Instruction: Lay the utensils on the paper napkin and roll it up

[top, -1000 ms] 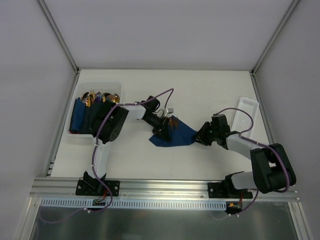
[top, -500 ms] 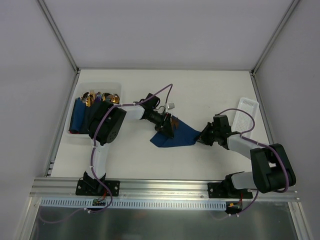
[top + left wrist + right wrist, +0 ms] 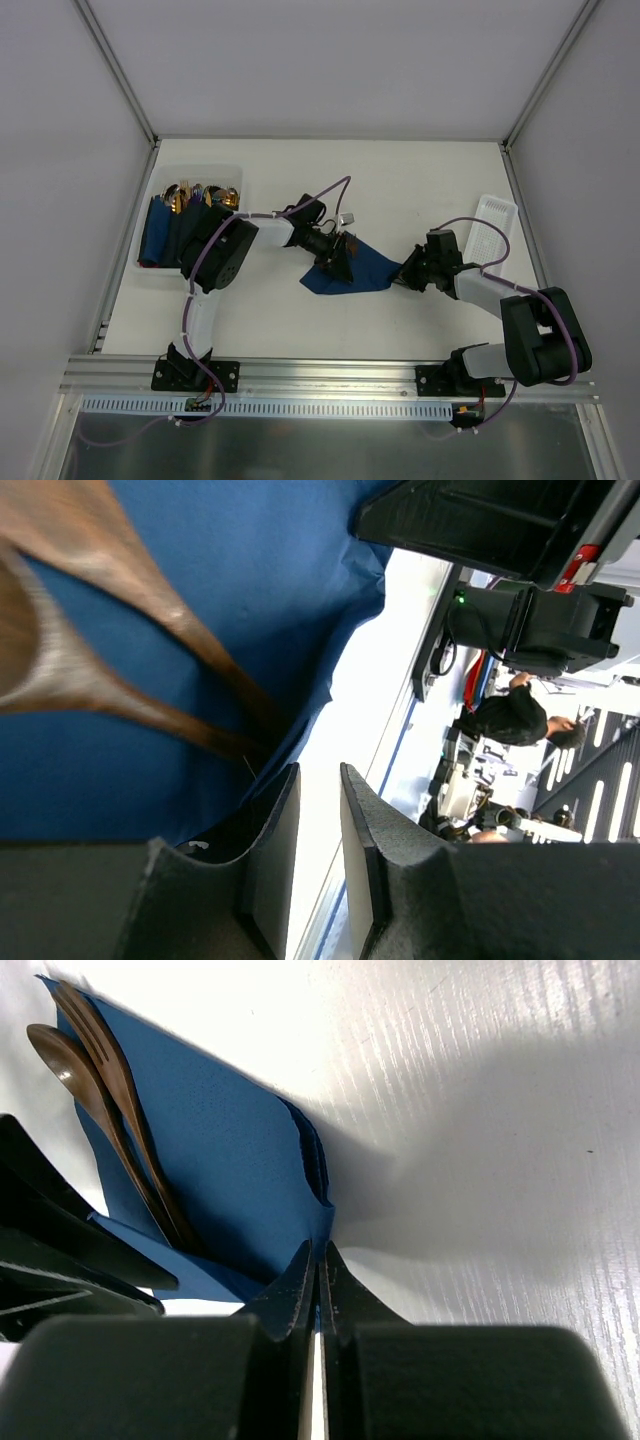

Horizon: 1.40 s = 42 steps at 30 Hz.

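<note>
The navy paper napkin lies crumpled mid-table with two gold-bronze utensils on its left part. My left gripper sits at the napkin's left side by the utensils' handles. In the left wrist view its jaws stand slightly apart with only table between them, at the napkin's edge beside the utensils. My right gripper is shut on the napkin's right corner. The right wrist view shows that pinch, the napkin, and a fork and a spoon.
A clear bin at the left holds more gold utensils and folded navy napkins. A white tray lies at the right edge. The small silver object just behind the napkin is the camera on my left gripper.
My left gripper has shifted a little right and nearer along the napkin's left side. My right gripper has just shut on the corner, hardly moved.
</note>
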Each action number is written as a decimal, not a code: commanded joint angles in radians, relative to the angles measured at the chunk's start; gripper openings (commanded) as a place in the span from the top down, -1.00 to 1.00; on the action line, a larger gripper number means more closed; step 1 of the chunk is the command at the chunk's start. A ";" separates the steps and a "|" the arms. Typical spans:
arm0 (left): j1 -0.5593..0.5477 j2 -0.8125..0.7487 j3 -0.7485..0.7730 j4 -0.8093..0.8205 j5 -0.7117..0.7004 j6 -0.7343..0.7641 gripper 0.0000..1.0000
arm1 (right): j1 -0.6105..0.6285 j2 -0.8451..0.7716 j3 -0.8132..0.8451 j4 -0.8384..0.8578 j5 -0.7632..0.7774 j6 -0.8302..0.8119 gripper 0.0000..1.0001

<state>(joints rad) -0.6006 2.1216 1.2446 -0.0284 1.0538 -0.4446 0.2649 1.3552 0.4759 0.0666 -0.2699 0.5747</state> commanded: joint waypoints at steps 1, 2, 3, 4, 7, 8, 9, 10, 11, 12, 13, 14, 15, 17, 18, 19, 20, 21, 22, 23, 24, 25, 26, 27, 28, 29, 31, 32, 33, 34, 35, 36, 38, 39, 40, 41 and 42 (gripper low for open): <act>-0.027 -0.057 -0.027 0.118 -0.003 -0.069 0.54 | -0.007 -0.004 -0.010 0.006 0.005 0.013 1.00; -0.034 -0.057 -0.034 0.136 -0.003 -0.080 0.54 | -0.007 -0.004 -0.011 0.006 0.005 0.013 1.00; -0.036 -0.055 -0.037 0.151 -0.002 -0.101 0.54 | -0.009 -0.004 -0.011 0.006 0.005 0.013 1.00; -0.037 -0.054 -0.040 0.188 0.003 -0.117 0.54 | -0.007 -0.005 -0.010 0.004 0.003 0.013 1.00; -0.039 -0.045 -0.053 0.249 0.006 -0.180 0.53 | -0.007 -0.011 -0.014 0.006 0.001 0.011 1.00; -0.039 -0.034 -0.048 0.275 0.002 -0.190 0.53 | -0.007 -0.013 -0.014 0.006 0.001 0.011 1.00; -0.039 -0.029 -0.048 0.285 0.000 -0.213 0.53 | -0.009 -0.019 -0.014 0.006 0.001 0.010 1.00; -0.038 -0.025 -0.048 0.297 -0.003 -0.224 0.53 | -0.007 -0.021 -0.014 0.006 -0.002 0.010 1.00; -0.038 -0.022 -0.048 0.304 -0.021 -0.229 0.53 | -0.007 -0.024 -0.014 0.006 -0.002 0.010 1.00; -0.033 -0.020 -0.053 0.311 -0.032 -0.236 0.54 | -0.007 -0.033 -0.016 0.006 -0.002 0.008 1.00; -0.028 -0.019 -0.056 0.315 -0.041 -0.243 0.54 | -0.007 -0.039 -0.016 0.006 -0.002 0.007 1.00; -0.024 -0.014 -0.059 0.317 -0.051 -0.250 0.55 | -0.007 -0.045 -0.017 0.004 -0.002 0.007 1.00; -0.021 -0.012 -0.065 0.324 -0.060 -0.261 0.55 | -0.007 -0.051 -0.017 0.002 -0.002 0.005 1.00; -0.010 -0.012 -0.071 0.326 -0.070 -0.263 0.56 | -0.007 -0.064 -0.017 0.002 -0.006 0.004 1.00; -0.007 -0.012 -0.077 0.324 -0.080 -0.261 0.56 | -0.007 -0.068 -0.016 0.002 -0.011 0.005 1.00; -0.007 -0.012 -0.077 0.324 -0.081 -0.260 0.56 | -0.007 -0.071 -0.014 0.002 -0.014 0.005 1.00; -0.004 -0.008 -0.079 0.323 -0.084 -0.259 0.56 | -0.007 -0.079 -0.013 0.009 -0.018 0.005 1.00; -0.005 -0.006 -0.073 0.317 -0.087 -0.253 0.56 | -0.007 -0.082 -0.013 0.013 -0.028 0.005 1.00; -0.004 -0.002 -0.073 0.306 -0.098 -0.252 0.57 | -0.007 -0.085 -0.013 0.018 -0.032 0.005 1.00; -0.004 0.006 -0.070 0.305 -0.100 -0.250 0.57 | -0.007 -0.094 -0.011 0.025 -0.037 0.004 0.99; -0.002 0.011 -0.066 0.301 -0.103 -0.252 0.57 | -0.007 -0.099 -0.010 0.029 -0.046 0.004 1.00; -0.002 0.015 -0.063 0.298 -0.103 -0.252 0.57 | -0.006 -0.103 -0.010 0.033 -0.051 0.002 1.00; -0.002 0.024 -0.062 0.295 -0.106 -0.253 0.57 | -0.004 -0.107 -0.007 0.036 -0.058 0.001 1.00; -0.001 0.027 -0.057 0.294 -0.109 -0.253 0.57 | -0.006 -0.107 0.000 0.039 -0.074 -0.002 1.00; 0.001 0.031 -0.056 0.288 -0.110 -0.250 0.57 | -0.004 -0.107 0.004 0.042 -0.080 -0.001 1.00; -0.001 0.037 -0.051 0.268 -0.117 -0.247 0.57 | 0.002 -0.107 0.009 0.048 -0.086 -0.001 1.00; -0.001 0.041 -0.045 0.262 -0.118 -0.243 0.57 | 0.010 -0.103 0.020 0.058 -0.098 -0.003 1.00; 0.001 0.043 -0.042 0.252 -0.123 -0.241 0.58 | 0.017 -0.102 0.024 0.067 -0.103 0.001 1.00; 0.001 0.043 -0.042 0.248 -0.126 -0.237 0.58 | 0.023 -0.099 0.029 0.074 -0.107 0.004 0.99; -0.001 0.044 -0.040 0.246 -0.127 -0.233 0.58 | 0.030 -0.096 0.041 0.079 -0.112 0.011 1.00; 0.001 0.043 -0.042 0.242 -0.129 -0.232 0.58 | 0.046 -0.093 0.047 0.087 -0.112 0.011 1.00; -0.001 0.044 -0.040 0.239 -0.132 -0.229 0.58 | 0.054 -0.090 0.056 0.090 -0.112 0.014 1.00; 0.002 0.043 -0.042 0.234 -0.132 -0.229 0.58 | 0.083 -0.073 0.085 0.091 -0.111 0.020 1.00; 0.002 0.044 -0.040 0.232 -0.135 -0.226 0.58 | 0.089 -0.067 0.095 0.094 -0.111 0.024 1.00; 0.001 0.043 -0.042 0.231 -0.136 -0.223 0.58 | 0.099 -0.058 0.104 0.099 -0.112 0.031 1.00; 0.002 0.044 -0.040 0.228 -0.138 -0.224 0.58 | 0.112 -0.045 0.121 0.105 -0.109 0.045 1.00; 0.001 0.044 -0.042 0.228 -0.140 -0.221 0.58 | 0.118 -0.039 0.130 0.110 -0.107 0.051 1.00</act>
<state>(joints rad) -0.6048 2.1418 1.1870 0.2333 0.9588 -0.6956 0.3603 1.2980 0.5468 0.1242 -0.3618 0.5964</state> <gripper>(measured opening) 0.209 0.010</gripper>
